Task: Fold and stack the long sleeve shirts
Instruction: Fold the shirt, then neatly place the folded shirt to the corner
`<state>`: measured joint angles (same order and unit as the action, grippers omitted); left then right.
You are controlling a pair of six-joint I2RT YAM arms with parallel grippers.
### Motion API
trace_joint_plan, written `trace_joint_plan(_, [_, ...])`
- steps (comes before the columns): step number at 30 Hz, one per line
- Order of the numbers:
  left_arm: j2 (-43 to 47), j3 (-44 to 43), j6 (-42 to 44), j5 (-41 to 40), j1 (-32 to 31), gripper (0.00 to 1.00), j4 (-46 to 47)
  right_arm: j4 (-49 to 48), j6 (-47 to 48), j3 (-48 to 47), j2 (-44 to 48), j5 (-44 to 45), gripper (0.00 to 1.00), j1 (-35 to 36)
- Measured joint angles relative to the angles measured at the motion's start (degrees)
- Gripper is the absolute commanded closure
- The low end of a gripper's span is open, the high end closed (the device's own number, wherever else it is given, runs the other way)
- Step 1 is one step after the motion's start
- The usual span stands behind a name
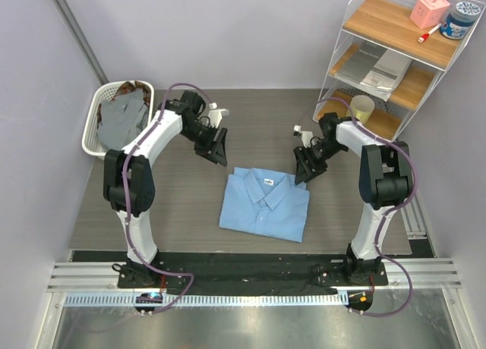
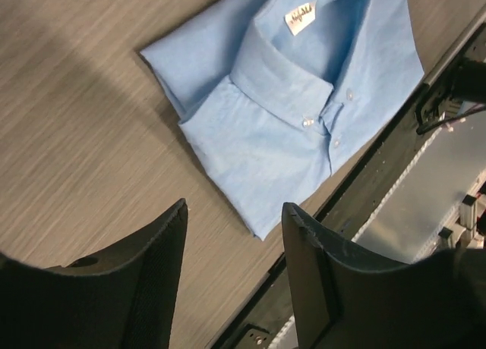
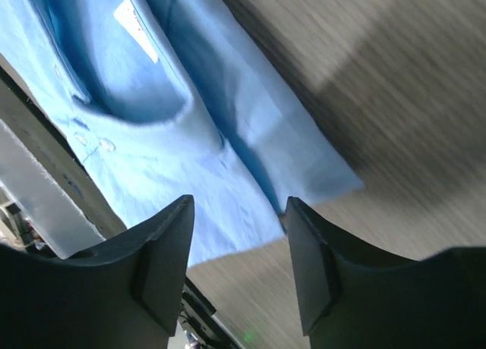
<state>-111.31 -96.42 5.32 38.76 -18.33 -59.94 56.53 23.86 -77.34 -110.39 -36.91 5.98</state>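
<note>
Grey shirts [image 1: 125, 117] sit in the white basket [image 1: 91, 133] at the far left. My left tool [image 2: 234, 211] hangs open and empty. The folded light blue shirt [image 1: 266, 203] lies flat in the middle of the worktop [image 1: 167, 205], and my right tool [image 3: 239, 205] is open too, at its far right corner.

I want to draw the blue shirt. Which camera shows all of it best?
The top external view: the whole folded blue shirt lies there, all four edges showing. The left wrist view shows it closer, with collar, buttons and label, but cut off at the top edge. The right wrist view shows only a blurry part.
</note>
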Motion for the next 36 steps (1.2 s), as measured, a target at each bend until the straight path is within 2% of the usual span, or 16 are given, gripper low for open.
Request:
trace_joint_plan(8, [-0.5,3.3,10.4,2.6,-3.2,0.51,-1.1,-1.0,0.9,-5.8,-4.9,1.5,0.46,5.1])
trace_joint_plan(10, [-2.6,2.0,12.4,2.5,-3.8,0.5,-1.3,-0.4,1.6,-5.6,-4.3,1.9,0.4,4.8])
trace_joint_plan(13, [-6.6,-0.2,14.6,1.9,-3.9,0.48,-1.0,0.6,2.2,-2.7,-2.1,2.8,0.32,3.6])
trace_joint_plan(17, [-10.6,-0.7,16.7,0.5,-4.2,0.46,-0.9,2.1,2.5,3.5,3.6,3.8,0.27,2.3])
trace_joint_plan(20, [-12.1,-0.7,17.8,-0.2,-4.8,0.49,-1.0,2.6,2.3,6.8,6.0,4.5,0.27,2.0])
trace_joint_plan(25, [-12.9,-0.7,19.2,-0.1,-5.7,0.55,-1.2,2.3,1.7,8.8,4.8,5.1,0.29,2.1])
trace_joint_plan(29, [-13.7,-0.7,19.4,0.2,-6.1,0.61,-1.2,1.0,1.4,8.8,2.9,5.7,0.42,2.1])
trace_joint_plan(31, [-13.9,-0.7,19.5,0.3,-6.1,0.65,-1.2,0.7,1.4,8.8,2.3,5.7,0.56,2.1])
trace_joint_plan(32, [-13.9,-0.7,19.5,0.3,-6.1,0.7,-1.1,0.7,1.3,8.8,2.2,5.7,0.62,2.1])
trace_joint_plan(33, [-13.9,-0.7,19.5,0.4,-6.1,0.73,-1.1,0.6,1.2,8.7,2.2,5.7,0.77,2.1])
trace_joint_plan(34, [-13.9,-0.6,19.5,0.5,-6.1,0.81,-1.0,0.7,1.0,8.5,2.2,5.6,0.84,2.1])
trace_joint_plan(36, [-13.9,-0.2,19.2,0.9,-6.0,0.87,-0.9,0.7,0.9,7.7,2.2,5.2,0.97,2.1])
